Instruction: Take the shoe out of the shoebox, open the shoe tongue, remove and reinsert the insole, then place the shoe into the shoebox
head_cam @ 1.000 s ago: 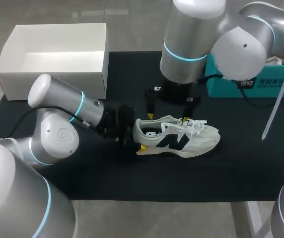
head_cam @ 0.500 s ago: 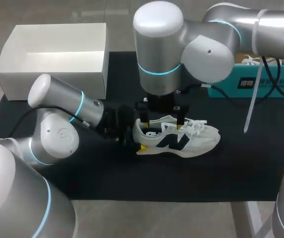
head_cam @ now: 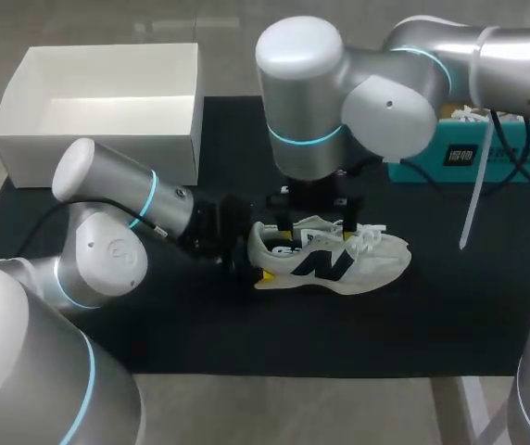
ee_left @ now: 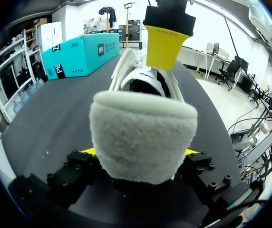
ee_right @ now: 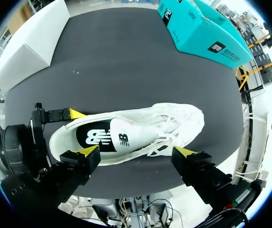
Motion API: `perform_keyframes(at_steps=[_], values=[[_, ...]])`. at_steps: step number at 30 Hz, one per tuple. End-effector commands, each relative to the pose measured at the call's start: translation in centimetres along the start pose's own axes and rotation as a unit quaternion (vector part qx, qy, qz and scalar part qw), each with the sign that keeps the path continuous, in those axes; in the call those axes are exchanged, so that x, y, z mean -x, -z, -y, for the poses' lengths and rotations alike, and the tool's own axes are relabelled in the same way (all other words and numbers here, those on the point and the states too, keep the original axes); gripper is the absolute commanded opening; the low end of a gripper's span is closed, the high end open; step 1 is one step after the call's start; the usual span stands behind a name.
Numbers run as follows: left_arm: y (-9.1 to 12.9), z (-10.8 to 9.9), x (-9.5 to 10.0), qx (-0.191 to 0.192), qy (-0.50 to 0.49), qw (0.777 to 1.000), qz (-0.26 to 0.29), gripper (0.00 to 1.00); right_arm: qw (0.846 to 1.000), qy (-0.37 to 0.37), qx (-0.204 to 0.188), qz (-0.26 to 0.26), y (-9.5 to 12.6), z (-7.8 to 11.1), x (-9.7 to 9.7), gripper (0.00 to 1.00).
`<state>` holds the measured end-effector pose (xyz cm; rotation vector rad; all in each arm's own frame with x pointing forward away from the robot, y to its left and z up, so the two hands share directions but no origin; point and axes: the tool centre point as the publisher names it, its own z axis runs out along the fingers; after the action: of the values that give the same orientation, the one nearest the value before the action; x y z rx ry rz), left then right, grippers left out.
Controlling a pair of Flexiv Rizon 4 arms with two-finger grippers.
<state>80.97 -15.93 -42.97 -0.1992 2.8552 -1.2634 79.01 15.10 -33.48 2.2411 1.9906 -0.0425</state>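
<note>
A white sneaker (head_cam: 339, 264) with dark side markings lies on its sole on the black mat, toe pointing right. My left gripper (head_cam: 249, 266) is at its heel. In the left wrist view the fuzzy heel (ee_left: 143, 137) fills the span between the two fingers, which press it from both sides. My right gripper (head_cam: 316, 225) hangs open just above the shoe's mouth and tongue. From the right wrist the shoe (ee_right: 140, 130) lies below the wide-apart fingers, and its black insole (ee_right: 98, 137) shows inside. One right fingertip (ee_left: 162, 45) shows over the shoe's opening.
The open white shoebox (head_cam: 98, 148) stands at the back left of the mat, with nothing in it. A teal box (head_cam: 487, 158) sits at the back right. A white strap hangs off my right arm near that box. Bare mat (head_cam: 274, 334) lies in front of the shoe.
My right arm has swung in from the back right and come down over the shoe's mouth. The shoe and my left arm have kept still.
</note>
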Motion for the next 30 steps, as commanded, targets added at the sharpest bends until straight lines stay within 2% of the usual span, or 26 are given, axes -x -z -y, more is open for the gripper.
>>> perform_keyframes(at_steps=[1, 10, 20, 30], values=[[0.0, 0.0, 0.1, 0.001, 0.000, 1.000, 0.000, 0.00, 1.000, 0.011, -0.008, 0.014, -0.2, -0.8, -0.3, 1.00], [0.0, 0.0, 0.1, 0.001, 0.000, 1.000, 0.000, 0.00, 0.998, 0.029, -0.025, 0.043, -1.4, -1.8, -1.0, 1.00], [0.0, 0.0, 0.1, 0.001, 0.000, 1.000, 0.000, 0.00, 0.998, 0.032, -0.039, 0.042, -2.6, -1.3, -1.3, 1.00], [0.0, 0.0, 0.1, 0.001, 0.000, 1.000, 0.000, 0.00, 0.995, 0.027, -0.060, 0.081, -3.5, -1.3, -1.1, 1.00]])
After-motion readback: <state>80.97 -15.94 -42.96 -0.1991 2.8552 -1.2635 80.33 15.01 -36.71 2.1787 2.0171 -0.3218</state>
